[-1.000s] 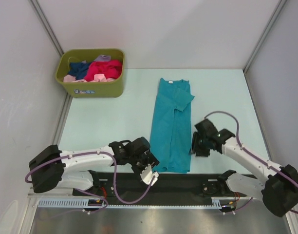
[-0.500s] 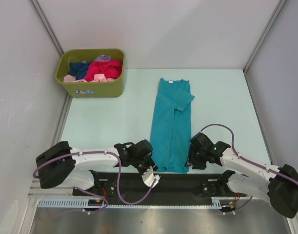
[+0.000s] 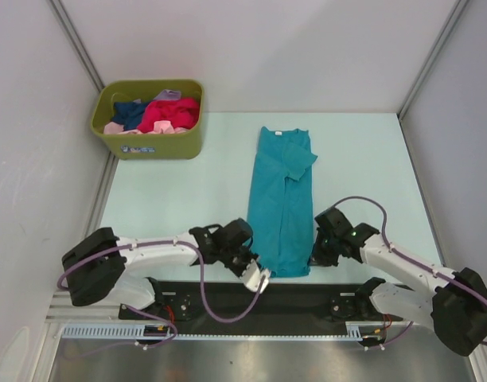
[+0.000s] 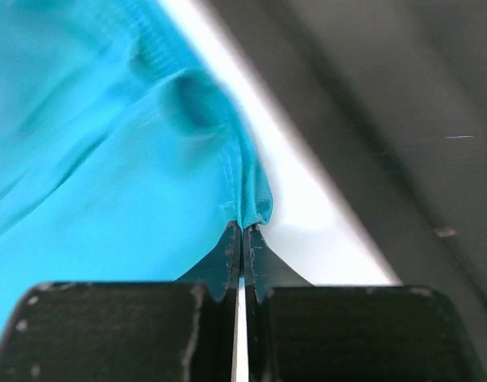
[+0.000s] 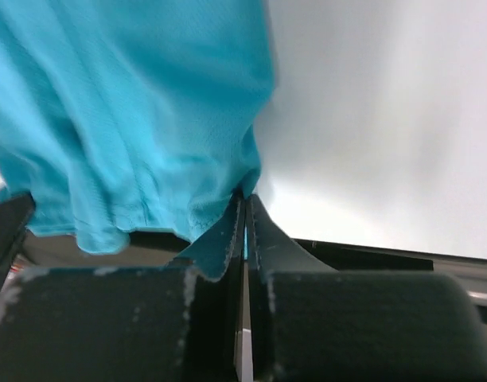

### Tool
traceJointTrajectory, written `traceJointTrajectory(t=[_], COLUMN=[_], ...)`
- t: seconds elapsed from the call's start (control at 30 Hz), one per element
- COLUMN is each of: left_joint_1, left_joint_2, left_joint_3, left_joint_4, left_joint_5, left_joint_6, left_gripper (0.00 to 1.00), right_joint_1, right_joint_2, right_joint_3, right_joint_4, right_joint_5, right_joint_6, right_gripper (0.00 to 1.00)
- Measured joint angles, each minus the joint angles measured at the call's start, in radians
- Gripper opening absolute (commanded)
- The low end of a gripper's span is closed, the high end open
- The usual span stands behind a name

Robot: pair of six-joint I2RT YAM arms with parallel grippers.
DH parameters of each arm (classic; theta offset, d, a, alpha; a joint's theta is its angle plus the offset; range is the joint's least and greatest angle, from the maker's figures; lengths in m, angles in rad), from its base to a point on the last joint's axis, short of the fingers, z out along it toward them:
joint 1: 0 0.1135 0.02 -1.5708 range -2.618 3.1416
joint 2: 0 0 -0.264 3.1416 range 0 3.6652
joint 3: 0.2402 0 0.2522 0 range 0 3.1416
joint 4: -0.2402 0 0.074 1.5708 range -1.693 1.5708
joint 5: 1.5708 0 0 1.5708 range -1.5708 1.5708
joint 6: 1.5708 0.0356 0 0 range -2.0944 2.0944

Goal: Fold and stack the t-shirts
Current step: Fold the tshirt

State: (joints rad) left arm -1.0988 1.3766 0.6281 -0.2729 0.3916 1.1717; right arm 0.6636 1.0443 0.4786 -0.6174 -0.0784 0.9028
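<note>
Teal-blue t-shirt (image 3: 282,199) lies flat on the pale table (image 3: 172,199), folded into a long narrow strip. Collar at far end, hem at near edge, just beside the black base rail (image 3: 299,298).

Left gripper (image 4: 242,235): jaws pressed together, pinching the hem's near-left corner; cloth bunches right at the tips.

Right gripper (image 5: 243,203): jaws likewise closed, a thin fold of the near-right hem corner caught between them.

Both arms low, reaching inward from either side of the strip.

Olive-green bin (image 3: 148,145) sits at the table's far-left corner, well apart from the strip. Holds magenta-red shirt (image 3: 172,111), navy shirt (image 3: 130,111) and pale pink shirt (image 3: 114,127), heaped loose.
</note>
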Motion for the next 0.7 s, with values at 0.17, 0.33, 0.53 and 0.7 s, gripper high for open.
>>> traceJointTrajectory(t=[0.17,0.33,0.53,0.7], left_joint_1=[0.17,0.294,0.429,0.49], left_joint_2=[0.051,0.209,0.493,0.636], left_joint_3=[0.208,0.457,0.782,0.941], left_joint_4=[-0.064,-0.141,-0.185,-0.171], left_joint_5=[0.064,0.097,0.106,0.077], left_joint_6=[-0.111,-0.17,-0.278,-0.358], left_gripper=[0.0,0.0,0.0,0.0], right_joint_1=[-0.161,-0.315,-0.419,-0.459], right_joint_2=[0.066,0.268,0.502,0.666], right_joint_3=[0.194,0.384,0.557,0.702], right_joint_4=[-0.047,-0.022,0.031,0.105], right_joint_5=[-0.001,-0.009,-0.021,-0.037], right_joint_6=[-0.095,-0.202,-0.269,-0.287], right_gripper=[0.0,0.0,0.0,0.0])
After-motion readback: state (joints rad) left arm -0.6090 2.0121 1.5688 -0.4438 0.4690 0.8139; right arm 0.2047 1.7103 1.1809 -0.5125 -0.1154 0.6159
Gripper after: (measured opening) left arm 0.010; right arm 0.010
